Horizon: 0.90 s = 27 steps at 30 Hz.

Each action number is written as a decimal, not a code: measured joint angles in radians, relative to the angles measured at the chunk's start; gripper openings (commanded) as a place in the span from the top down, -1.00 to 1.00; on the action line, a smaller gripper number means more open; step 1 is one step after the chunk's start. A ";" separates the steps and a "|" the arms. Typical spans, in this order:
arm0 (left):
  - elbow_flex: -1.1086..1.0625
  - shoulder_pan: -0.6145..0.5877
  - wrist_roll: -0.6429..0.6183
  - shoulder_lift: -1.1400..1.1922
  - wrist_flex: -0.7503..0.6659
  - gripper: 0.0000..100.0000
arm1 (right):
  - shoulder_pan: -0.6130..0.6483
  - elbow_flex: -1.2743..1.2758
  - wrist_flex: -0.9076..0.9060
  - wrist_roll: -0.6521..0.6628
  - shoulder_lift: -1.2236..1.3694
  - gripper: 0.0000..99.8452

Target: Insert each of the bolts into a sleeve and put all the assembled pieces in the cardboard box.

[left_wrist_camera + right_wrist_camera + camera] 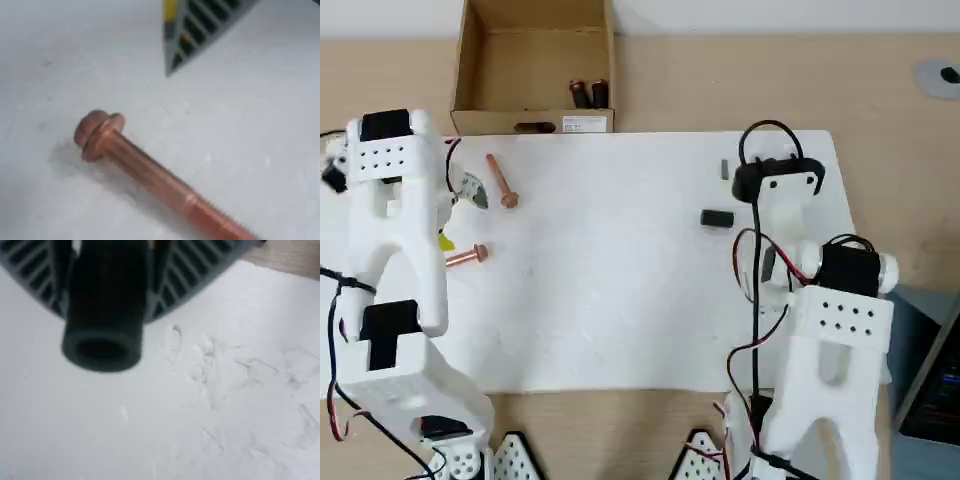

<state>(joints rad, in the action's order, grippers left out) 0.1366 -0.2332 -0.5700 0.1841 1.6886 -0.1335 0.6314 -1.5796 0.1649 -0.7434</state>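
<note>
A black cylindrical sleeve (102, 320) is gripped in the right hand (107, 285). The left hand (458, 214) is held wide beside a copper flanged bolt (150, 175) on the white-covered desk (620, 300).

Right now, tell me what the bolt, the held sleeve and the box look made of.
Bolt: metal, likely copper-plated; shiny reddish shank, threads. Sleeve in right pincer: black, matte, maybe plastic or rubber; unclear. Cardboard box: brown, dull card walls.

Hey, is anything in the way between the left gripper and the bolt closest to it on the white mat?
Nothing visible is. Bare white mat is all that separates the left gripper from the nearest bolt. The other bolt lies apart from it.
</note>
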 measured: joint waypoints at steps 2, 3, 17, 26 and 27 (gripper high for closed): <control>0.000 -0.002 0.121 0.000 0.000 0.46 | 0.000 0.005 0.008 0.000 0.000 0.98; 0.000 -0.002 0.180 0.000 0.000 0.46 | 0.000 0.005 0.008 0.000 0.000 0.98; 0.000 -0.018 0.916 0.000 0.048 0.46 | 0.000 0.005 0.008 0.000 0.000 0.98; -0.238 -0.055 1.094 -0.296 0.054 0.46 | 0.000 0.005 0.008 0.000 0.000 0.98; -0.275 -0.055 1.112 -0.347 0.054 0.46 | 0.000 0.005 0.008 0.000 0.000 0.98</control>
<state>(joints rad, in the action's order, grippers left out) -0.1381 -0.2885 0.5424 -0.1626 1.7423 -0.1335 0.6360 -1.5719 0.1649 -0.7434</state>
